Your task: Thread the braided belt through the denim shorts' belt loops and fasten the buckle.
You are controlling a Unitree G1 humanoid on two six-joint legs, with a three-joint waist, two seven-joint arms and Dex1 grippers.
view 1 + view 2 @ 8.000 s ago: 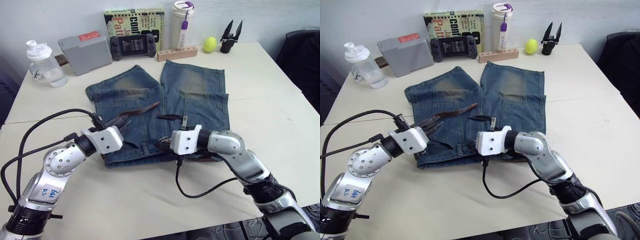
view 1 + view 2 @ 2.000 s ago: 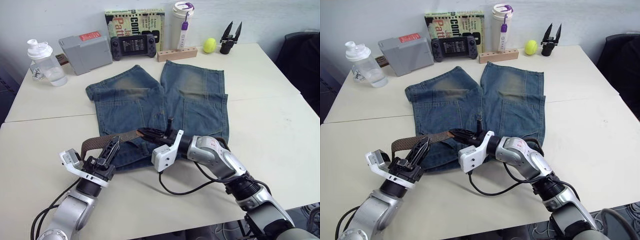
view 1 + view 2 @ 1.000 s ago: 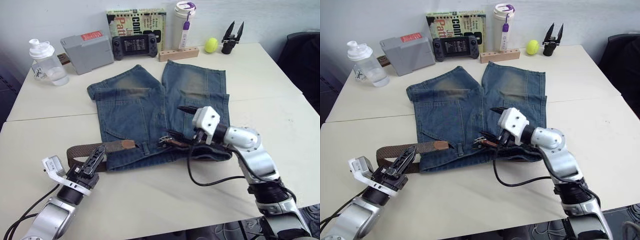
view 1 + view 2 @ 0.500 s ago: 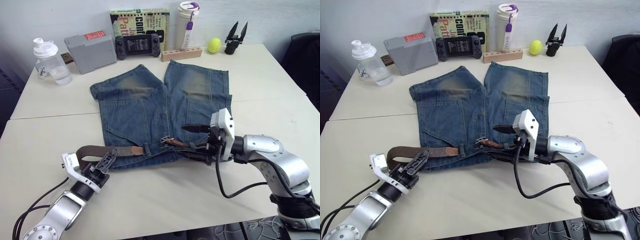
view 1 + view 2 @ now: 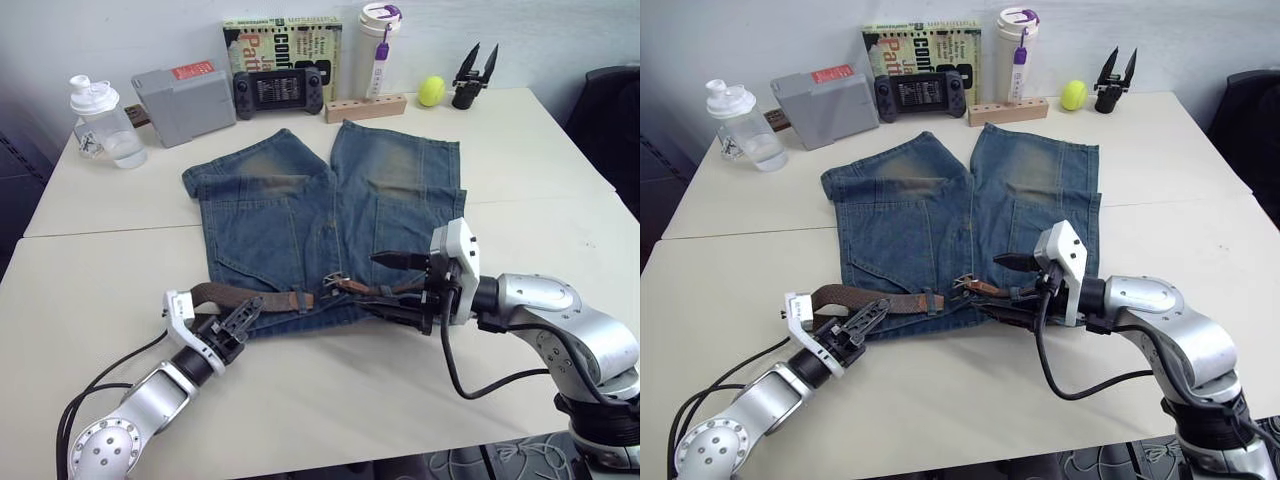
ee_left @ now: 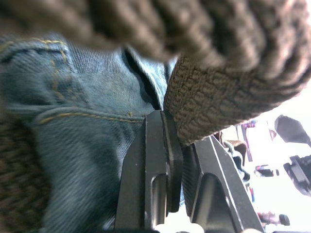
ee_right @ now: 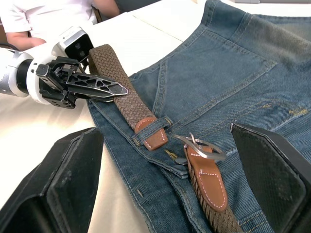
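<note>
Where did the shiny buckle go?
The buckle lies on the denim shorts at the middle of the near waistband, just right of the belt's leather tip and left of the right gripper.

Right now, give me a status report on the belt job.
Left tool shut on braided belt; right tool open. Belt tip through one loop, buckle unfastened. Nothing blocking.

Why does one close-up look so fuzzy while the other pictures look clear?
Left wrist view: the camera sits almost against the belt and shorts, so the weave at the top blurs and the background glares white. Right wrist view: buckle sharp, only the near fingers soft. Head views: even light, faint shadows.
</note>
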